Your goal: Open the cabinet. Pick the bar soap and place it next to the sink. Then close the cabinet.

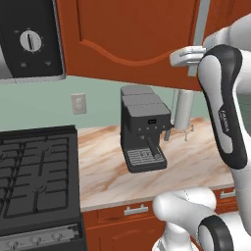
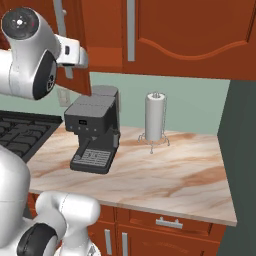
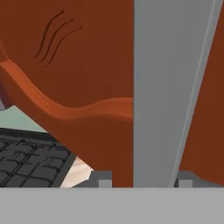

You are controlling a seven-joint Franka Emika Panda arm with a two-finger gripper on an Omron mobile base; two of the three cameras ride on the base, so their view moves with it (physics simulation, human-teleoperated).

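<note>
1. Up at the top right of the left base view, the gripper [image 1: 196,55] has its fingers open around the long silver handle [image 1: 200,34] of the cabinet [image 1: 127,34]. The hand view backs that up: the grey bar runs straight down between the two finger tips, with the arched door panel beside it.
2. Progress-wise, the robot looks like it's barely into step one. In the right base view the door seems swung out a little from the cabinet front, since its lower edge hangs in front of the green wall [image 2: 190,100], but it's hard to be sure how far.
3. Everything else looks undone: soap not picked, nothing placed, cabinet not closed.
4. Inside of the cabinet is hidden, so where the bar soap sits can't be told.
5. No sink to be made out either. What is on the counter [image 2: 165,175]: the coffee machine [image 2: 93,134] toward the left and the paper-towel roll [image 2: 155,120] near the middle.
6. The gripper itself is visible in both base views, and the cabinet top is cut off by the frame edge.
</note>
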